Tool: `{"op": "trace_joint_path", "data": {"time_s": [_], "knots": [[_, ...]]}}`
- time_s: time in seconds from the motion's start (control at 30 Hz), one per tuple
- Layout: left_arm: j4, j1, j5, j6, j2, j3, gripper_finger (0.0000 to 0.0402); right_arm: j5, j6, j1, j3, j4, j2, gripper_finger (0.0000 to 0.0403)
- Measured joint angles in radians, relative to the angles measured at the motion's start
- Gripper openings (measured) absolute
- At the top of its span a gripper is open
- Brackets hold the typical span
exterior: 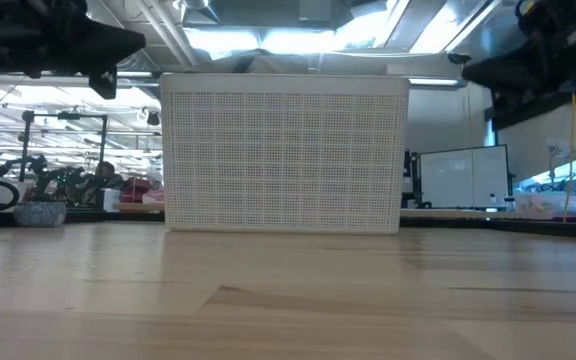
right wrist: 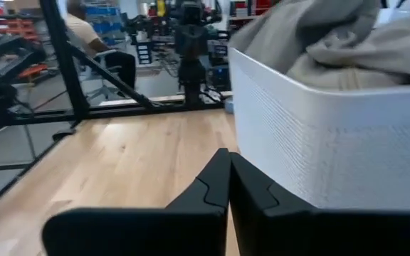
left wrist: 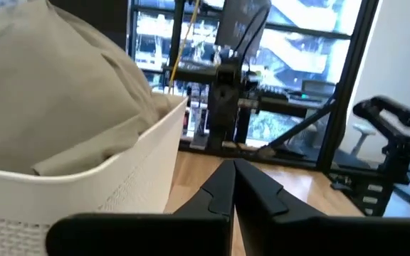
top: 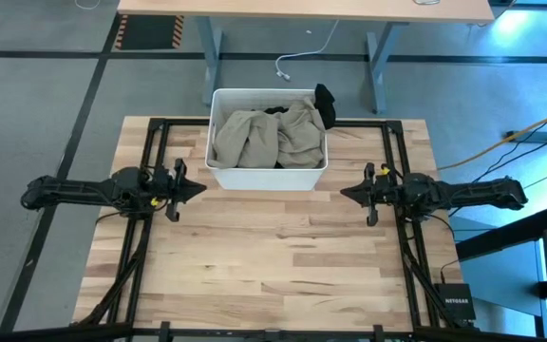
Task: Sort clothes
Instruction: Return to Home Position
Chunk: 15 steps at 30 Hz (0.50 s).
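A white plastic tub point(top: 267, 174) stands at the table's far middle. Khaki-beige garments point(top: 272, 133) fill it, heaped above the rim; they also show in the left wrist view point(left wrist: 48, 92) and the right wrist view point(right wrist: 340, 35). A black garment point(top: 325, 103) hangs over the tub's far right corner. My left gripper point(top: 202, 188) is shut and empty, left of the tub's near left corner. My right gripper point(top: 344, 194) is shut and empty, right of the tub's near right corner. Both hover above the table. The other garments are hidden.
Bare wooden table point(top: 273, 266) lies between the arms and the near edge. Black frame rails point(top: 150, 142) run along the table's left and right sides. A desk point(top: 302, 9) stands beyond the far edge. A person point(right wrist: 84, 35) sits in the room past the table.
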Motion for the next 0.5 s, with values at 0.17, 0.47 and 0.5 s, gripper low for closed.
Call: {"op": "trace_joint_path", "data": {"time_s": [0.17, 0.47, 0.5], "knots": [[0.003, 0.0, 0.0, 0.001, -0.054, -0.021, 0.0003, 0.014, 0.019, 0.0, -0.109, 0.136, 0.0, 0.0008], [-0.101, 0.0, 0.004, 0.014, -0.128, -0.027, 0.0004, 0.007, 0.011, 0.0, -0.119, 0.145, 0.0, 0.0019], [-0.115, 0.0, 0.004, 0.02, -0.139, -0.027, 0.0002, 0.007, 0.011, 0.0, -0.119, 0.144, 0.0, 0.0019]]}}
